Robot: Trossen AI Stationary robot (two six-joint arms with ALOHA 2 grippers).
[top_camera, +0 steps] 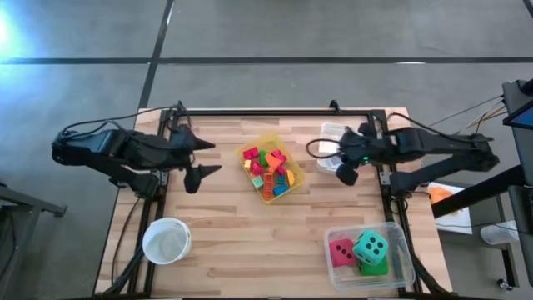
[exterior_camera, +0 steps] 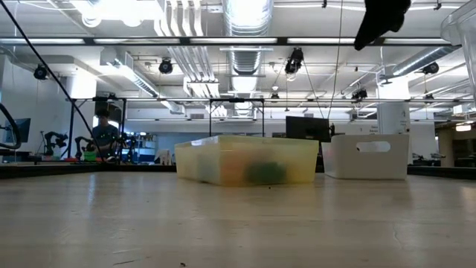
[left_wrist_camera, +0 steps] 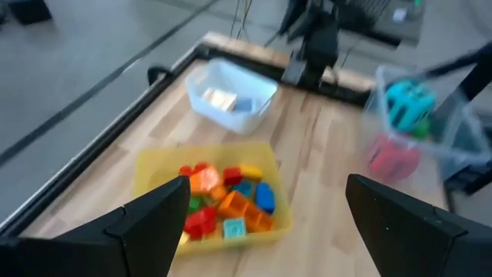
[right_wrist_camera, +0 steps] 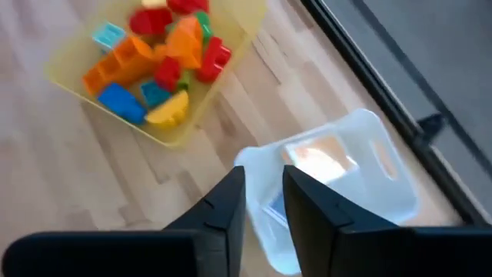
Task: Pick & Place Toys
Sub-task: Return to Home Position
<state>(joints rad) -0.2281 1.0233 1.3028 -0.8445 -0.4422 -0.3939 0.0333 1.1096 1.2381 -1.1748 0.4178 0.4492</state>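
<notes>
Nearest, at the front of the desk point(top_camera: 250, 260), the white bowl point(top_camera: 166, 241) sits on the left and the clear bin point(top_camera: 403, 243) sits on the right. Three dice are in the clear bin: the pink-red die point(top_camera: 341, 252), the teal die point(top_camera: 370, 245) and the green die point(top_camera: 376, 267), all close together. In the middle of the desk is the yellow bin point(top_camera: 297, 172), and the little blocks point(top_camera: 268, 167) are piled inside it. My left tool point(top_camera: 208, 157) hangs over the desk to the left of the yellow bin. It is spread wide and has nothing in it. My right tool point(right_wrist_camera: 263, 178) hangs over the white bin point(top_camera: 330, 132) at the far right. Its fingers are pressed close together and hold nothing.
</notes>
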